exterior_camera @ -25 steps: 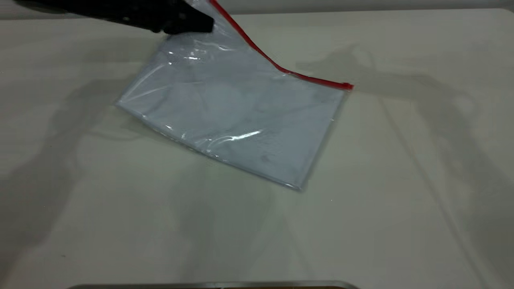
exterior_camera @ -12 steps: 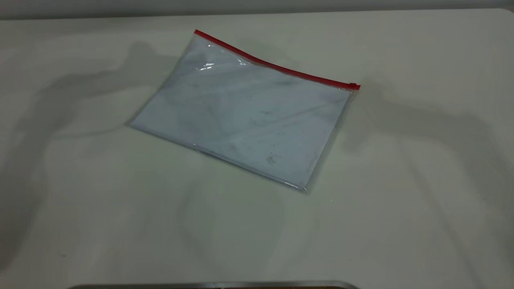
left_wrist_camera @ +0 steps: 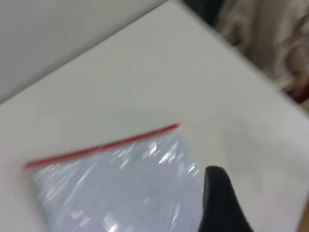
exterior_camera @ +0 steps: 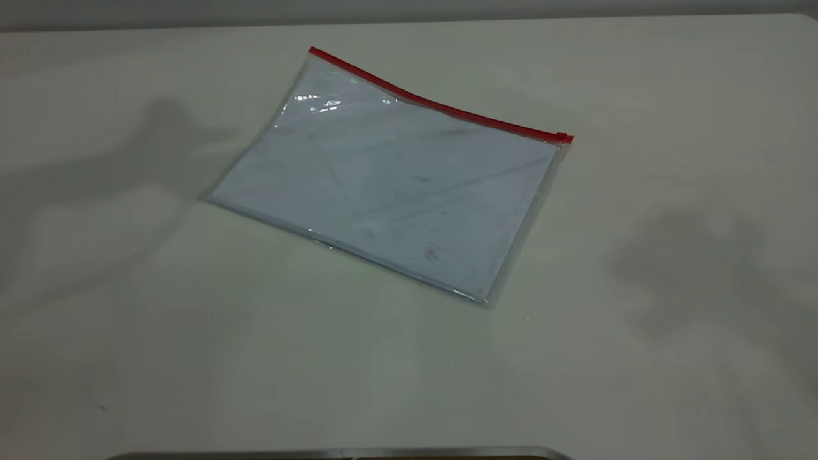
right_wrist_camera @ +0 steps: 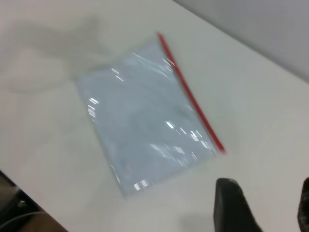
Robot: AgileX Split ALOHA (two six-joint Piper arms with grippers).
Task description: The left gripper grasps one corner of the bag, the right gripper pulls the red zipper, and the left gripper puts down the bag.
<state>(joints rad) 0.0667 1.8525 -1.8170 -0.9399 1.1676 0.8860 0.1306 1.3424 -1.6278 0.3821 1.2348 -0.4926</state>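
The bag [exterior_camera: 390,179] lies flat on the white table, with nothing holding it. The red zipper [exterior_camera: 441,108] runs along its far long edge, and the slider tab [exterior_camera: 563,137] sits at the right end. Neither gripper shows in the exterior view. In the left wrist view my left gripper [left_wrist_camera: 263,212] is above the table beside the bag [left_wrist_camera: 116,193]. Only one of its fingers [left_wrist_camera: 219,203] shows, with the bag just to its left and bare table to its right. In the right wrist view my right gripper [right_wrist_camera: 270,203] is open and empty, well off the bag [right_wrist_camera: 140,116] and its zipper [right_wrist_camera: 190,94].
The white table [exterior_camera: 639,319] surrounds the bag on all sides. A metal edge [exterior_camera: 339,453] runs along the near border of the exterior view. Beige fabric [left_wrist_camera: 270,43] lies beyond the table's edge in the left wrist view.
A second ago my left gripper held the bag's far left corner raised. It has let go and left the exterior view, and the bag has dropped flat. The arm shadows have drawn outward.
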